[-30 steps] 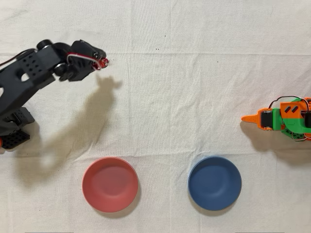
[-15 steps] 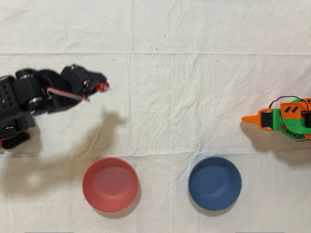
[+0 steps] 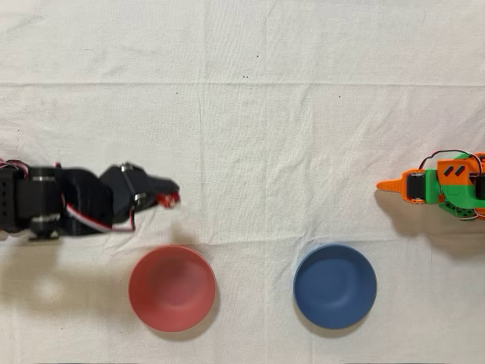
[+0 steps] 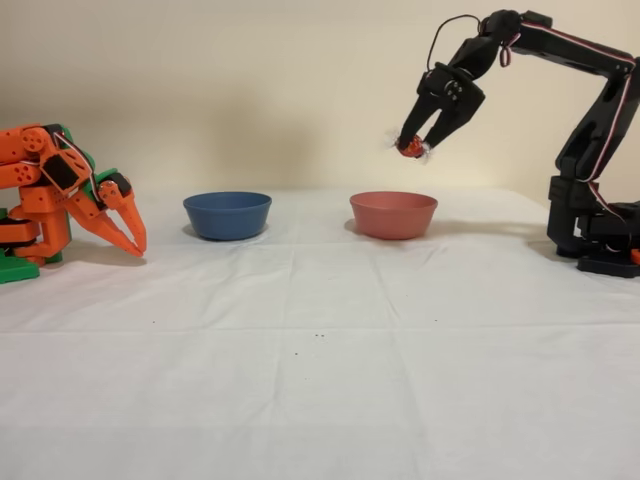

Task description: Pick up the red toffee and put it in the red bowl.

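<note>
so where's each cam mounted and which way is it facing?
Overhead view: above the table, looking straight down; black arm enters from the left edge, gripper holding the red toffee just past the red bowl.
Fixed view: table height, side-on toward the wall; black arm at right, toffee held high over the bowl.
Shared: both bowls, including the blue bowl, both arms; left-right mirrored.

Black SO-100 arm [image 4: 590, 110]

Matte black jointed links and blocky servo housings; red-and-white cables loop along its upper links; tapered two-finger gripper [image 4: 413, 145].
</note>
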Controlling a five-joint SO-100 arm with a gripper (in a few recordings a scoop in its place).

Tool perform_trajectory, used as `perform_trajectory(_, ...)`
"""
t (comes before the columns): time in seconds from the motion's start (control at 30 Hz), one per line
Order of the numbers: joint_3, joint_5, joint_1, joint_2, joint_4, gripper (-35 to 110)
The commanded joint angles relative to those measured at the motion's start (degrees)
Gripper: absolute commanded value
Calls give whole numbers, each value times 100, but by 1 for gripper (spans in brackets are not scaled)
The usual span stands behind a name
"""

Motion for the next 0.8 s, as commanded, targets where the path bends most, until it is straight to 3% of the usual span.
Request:
perform_trajectory(0.0, -360, -246, 606, 53, -149, 11)
perform_trajectory(0.43, -413, -712, 2171, -659, -712, 11)
perform_trajectory(0.77, -70, -861, 2672, -1125, -1195, 11)
